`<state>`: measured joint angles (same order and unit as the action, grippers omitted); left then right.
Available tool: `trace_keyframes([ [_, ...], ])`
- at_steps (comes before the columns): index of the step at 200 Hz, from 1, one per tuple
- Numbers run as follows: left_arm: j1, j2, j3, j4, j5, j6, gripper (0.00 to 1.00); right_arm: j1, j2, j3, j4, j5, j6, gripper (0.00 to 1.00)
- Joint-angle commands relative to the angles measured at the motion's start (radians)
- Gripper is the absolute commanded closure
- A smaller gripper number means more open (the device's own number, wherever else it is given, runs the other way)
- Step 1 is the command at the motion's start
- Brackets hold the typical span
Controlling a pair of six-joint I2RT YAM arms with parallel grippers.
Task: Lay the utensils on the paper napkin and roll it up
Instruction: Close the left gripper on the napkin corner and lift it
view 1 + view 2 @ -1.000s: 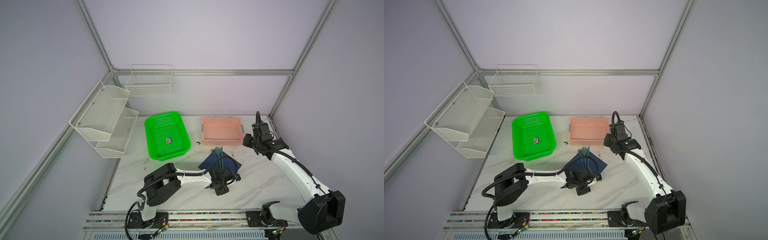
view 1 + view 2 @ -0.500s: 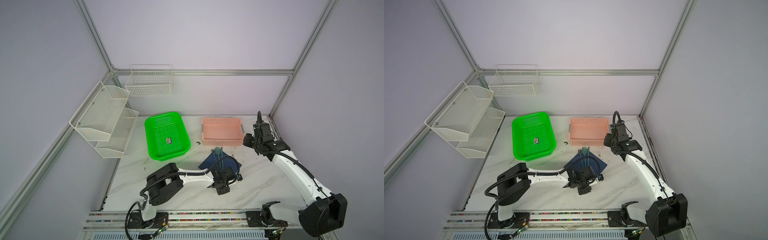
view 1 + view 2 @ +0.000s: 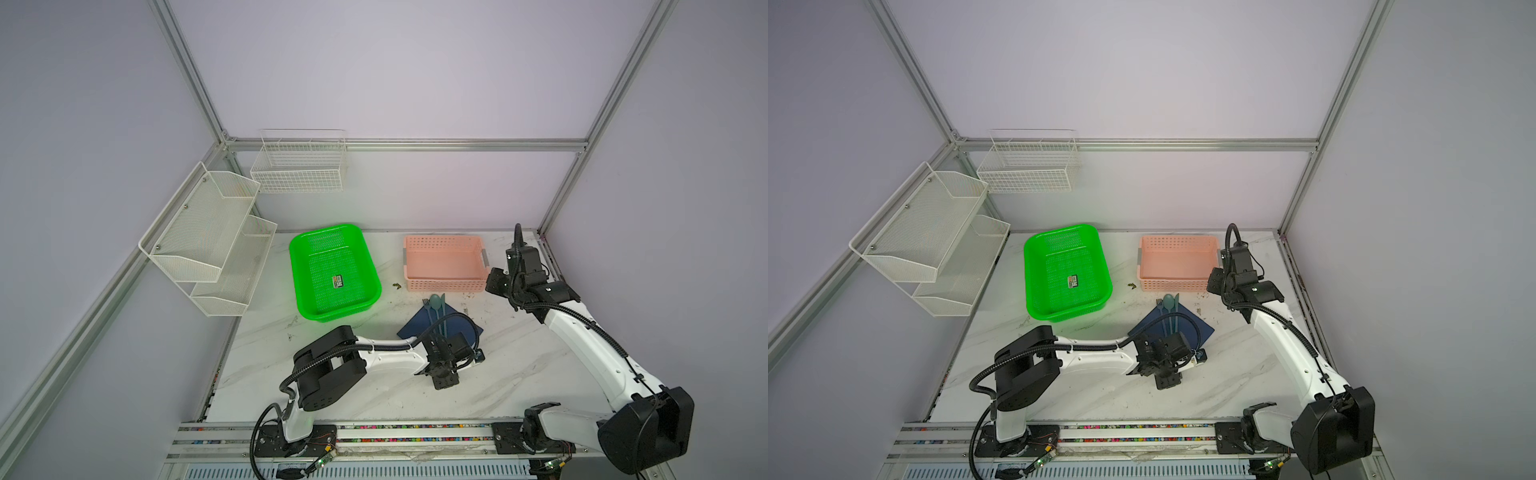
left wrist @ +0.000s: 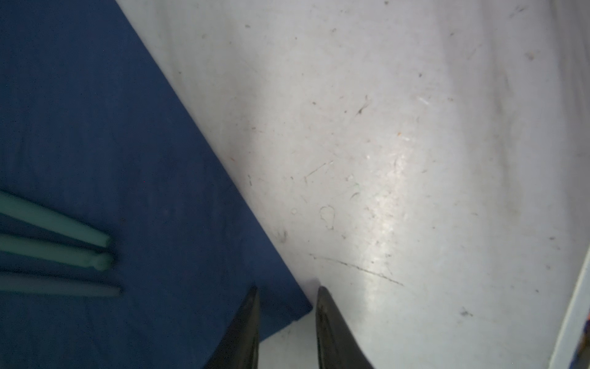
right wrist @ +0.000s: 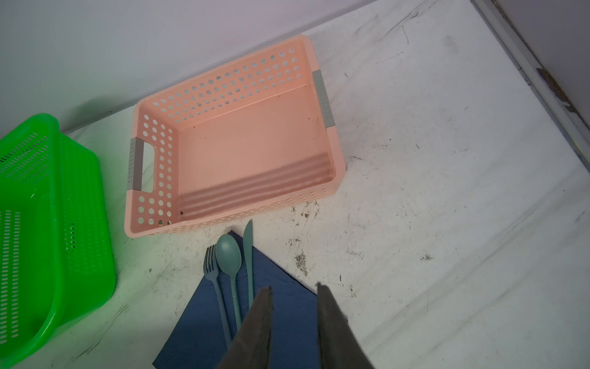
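The navy paper napkin point(image 3: 415, 328) point(image 3: 1202, 328) lies flat like a diamond in front of the pink basket. The utensils, a fork point(image 5: 212, 268), a spoon point(image 5: 228, 252) and a knife point(image 5: 248, 252), lie side by side on it with their heads past its far corner. Their handle ends point(image 4: 95, 239) show in the left wrist view. My left gripper point(image 4: 287, 287) point(image 3: 445, 368) is low at the napkin's near corner. Its jaws are narrowly open and straddle that corner, which lies flat. My right gripper point(image 5: 294, 286) point(image 3: 494, 284) hangs narrowly open and empty above the napkin's far right edge.
A green basket point(image 3: 336, 316) holding a small printed card point(image 3: 338, 281) stands at the back left. An empty pink basket point(image 3: 444, 284) sits just behind the utensils. White wire shelves point(image 3: 208, 232) and a wire basket point(image 3: 299, 166) hang on the walls. The rail point(image 3: 374, 432) runs along the front.
My left gripper's jaws have narrowed around the napkin's near corner. The napkin and utensils have not moved, and the right arm has barely shifted.
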<state>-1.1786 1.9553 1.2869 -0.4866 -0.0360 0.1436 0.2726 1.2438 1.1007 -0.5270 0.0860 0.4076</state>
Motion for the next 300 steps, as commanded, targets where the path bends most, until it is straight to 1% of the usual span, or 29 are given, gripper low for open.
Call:
trace_keyframes([
  [1,0.007,0.029,0.047,-0.061,0.004,0.036,0.75,-0.007,-0.032,-0.012,0.012,0.003,0.01,0.73],
  [52,0.013,0.033,0.052,-0.081,0.016,0.038,0.85,-0.007,-0.035,-0.01,0.015,-0.004,0.011,0.73],
  [103,0.02,0.008,0.065,-0.079,0.003,0.042,0.94,-0.008,-0.051,-0.009,0.016,0.001,0.013,0.73],
  [190,0.045,-0.078,0.115,-0.086,-0.043,0.067,0.95,-0.009,-0.059,-0.018,0.029,-0.005,0.019,0.73],
  [300,0.124,-0.086,0.179,-0.075,-0.091,0.125,0.96,-0.008,-0.058,-0.029,0.05,-0.027,0.024,0.73],
])
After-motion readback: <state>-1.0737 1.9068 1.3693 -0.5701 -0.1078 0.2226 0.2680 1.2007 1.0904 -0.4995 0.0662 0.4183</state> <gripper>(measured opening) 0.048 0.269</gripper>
